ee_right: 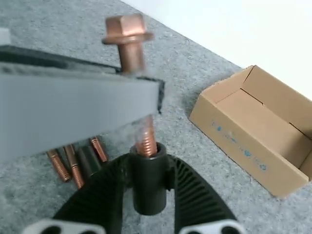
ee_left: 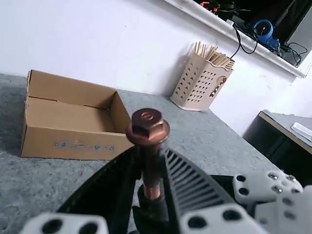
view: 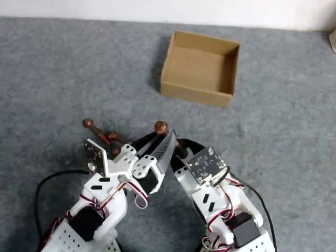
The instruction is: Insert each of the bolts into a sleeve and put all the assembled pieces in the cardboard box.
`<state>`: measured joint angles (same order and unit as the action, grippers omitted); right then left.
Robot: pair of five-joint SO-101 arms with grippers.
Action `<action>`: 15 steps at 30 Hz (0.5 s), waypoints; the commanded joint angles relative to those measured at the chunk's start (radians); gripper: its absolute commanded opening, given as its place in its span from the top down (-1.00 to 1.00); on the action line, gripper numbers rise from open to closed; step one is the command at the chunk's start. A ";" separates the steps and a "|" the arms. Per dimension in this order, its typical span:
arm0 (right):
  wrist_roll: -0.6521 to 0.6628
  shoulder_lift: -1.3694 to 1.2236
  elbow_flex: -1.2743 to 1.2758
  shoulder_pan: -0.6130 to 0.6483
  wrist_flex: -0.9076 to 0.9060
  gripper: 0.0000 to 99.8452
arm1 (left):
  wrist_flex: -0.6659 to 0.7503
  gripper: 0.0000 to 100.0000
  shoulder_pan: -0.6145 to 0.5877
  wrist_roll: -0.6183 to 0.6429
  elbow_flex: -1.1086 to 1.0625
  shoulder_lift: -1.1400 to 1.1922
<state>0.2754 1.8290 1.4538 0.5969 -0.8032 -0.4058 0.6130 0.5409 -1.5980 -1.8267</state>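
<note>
Copper-coloured bolt: held upright, head uppermost, above the counter. Its threaded tip is entered in the mouth of the black sleeve, and most of the shank is exposed above it.
Left pincer: clamped on the shank of the bolt, just below the hexagonal head.
Right pincer: clamped on the sleeve, which is held upright directly beneath the bolt.
Relative position: the two pincers are met near the middle of the counter. The left one is placed higher on the bolt than the right one on the sleeve.
Cardboard box: open-topped, set on the counter well apart from both pincers, towards the far wall.
Loose bolts: laid flat on the counter in a small cluster near the pincers, on the left arm's side.
Second sleeve: dark, laid among the loose bolts; whether it is touched by them cannot be told.
Counter surface: covered in a grey, felt-like material.
Cream holder: perforated, filled with thin sticks, stood against the white wall beyond the box.
</note>
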 commanded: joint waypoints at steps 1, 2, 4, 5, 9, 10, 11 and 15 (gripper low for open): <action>-0.005 0.010 -0.022 -0.022 0.039 0.99 | 0.002 0.99 0.016 -0.009 -0.025 0.002; -0.005 0.010 -0.022 -0.022 0.038 0.99 | 0.002 0.99 0.016 -0.009 -0.035 0.002; -0.006 0.010 -0.022 -0.022 0.036 0.99 | 0.003 0.99 0.016 -0.009 -0.051 0.002; -0.006 0.010 -0.024 -0.022 0.036 0.99 | 0.015 0.99 0.016 -0.009 -0.058 0.002; -0.006 0.010 -0.024 -0.022 0.036 0.99 | 0.057 0.99 0.016 -0.009 -0.082 0.004; -0.006 0.010 -0.024 -0.022 0.036 0.99 | 0.057 0.99 0.016 -0.009 -0.082 0.004; -0.006 0.010 -0.024 -0.022 0.036 0.99 | 0.057 0.99 0.016 -0.009 -0.082 0.004; -0.006 0.010 -0.024 -0.021 0.031 0.99 | 0.055 0.99 0.016 -0.009 -0.085 0.004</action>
<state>0.2770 1.8274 1.4553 0.5923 -0.8048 -0.3521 0.6160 0.5409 -1.6686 -1.8282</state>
